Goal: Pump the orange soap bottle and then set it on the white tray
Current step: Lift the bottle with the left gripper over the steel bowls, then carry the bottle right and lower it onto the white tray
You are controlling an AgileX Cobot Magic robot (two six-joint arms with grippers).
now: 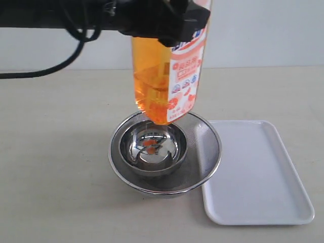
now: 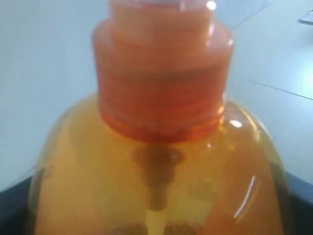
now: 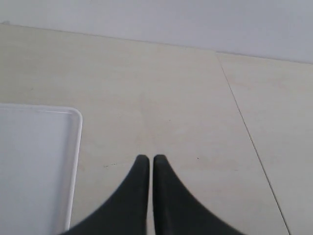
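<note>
Left tool (image 1: pixel 164 24) gripping orange soap bottle (image 1: pixel 161 86), beige tabletop (image 1: pixel 55 157), pale wall (image 1: pixel 268 30)

Bright even light; bottle (image 2: pixel 161 176) v. blurry close-up.

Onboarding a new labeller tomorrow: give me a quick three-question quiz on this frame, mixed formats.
1. True or false: the orange soap bottle stands on the white tray.
2. The right pincer is: A) shut and empty, B) gripping the bottle, C) gripping the tray.
3. Fill in: the small steel bowl sits inside a larger ____.
Key: 1 false, it hangs above the bowls; 2 A; 3 mesh strainer.
</note>
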